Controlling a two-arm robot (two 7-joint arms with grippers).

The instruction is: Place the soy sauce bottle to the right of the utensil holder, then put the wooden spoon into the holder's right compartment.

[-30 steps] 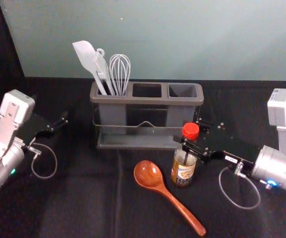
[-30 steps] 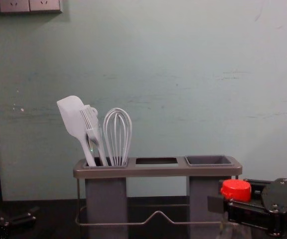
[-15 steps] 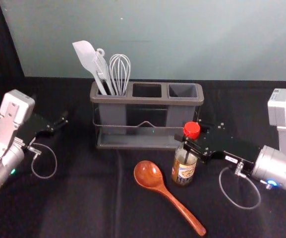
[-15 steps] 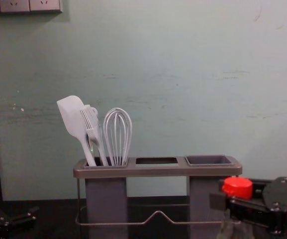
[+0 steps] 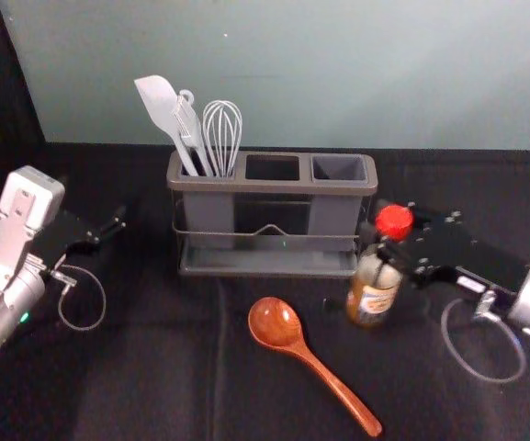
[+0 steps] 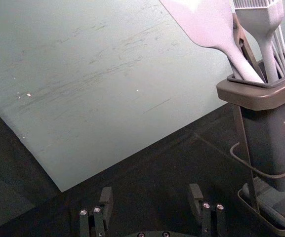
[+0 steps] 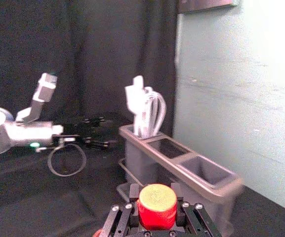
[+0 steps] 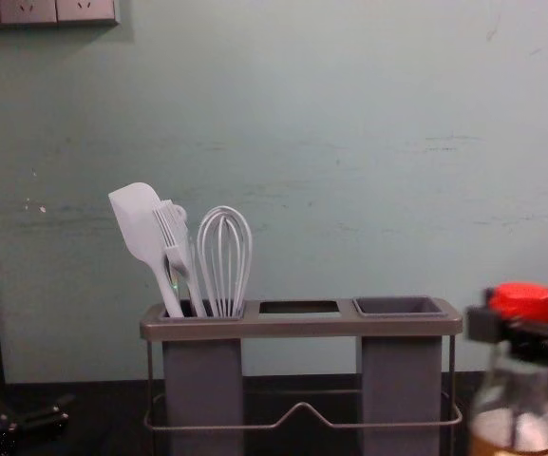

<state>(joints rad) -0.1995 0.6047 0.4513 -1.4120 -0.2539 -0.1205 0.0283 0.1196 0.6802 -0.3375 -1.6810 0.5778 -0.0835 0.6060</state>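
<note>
Placing the soy sauce bottle (image 5: 373,296), near the front right corner of the utensil holder (image 5: 246,186), well calls for steering it rightward, upright, then lowering gently. The right gripper (image 5: 386,243) is closed around its neck by the red cap (image 5: 394,220); the left gripper (image 6: 151,193), left of the holder, is parked wide open, empty.

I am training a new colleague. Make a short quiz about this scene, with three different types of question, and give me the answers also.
1. True or false: the right gripper holds the soy sauce bottle.
2. Where in the utensil holder does the whisk stand? A: left. B: middle. C: right.
3. Fill in: the wooden spoon lies on a ____ cloth.
Key: 1 true; 2 A; 3 black.
</note>
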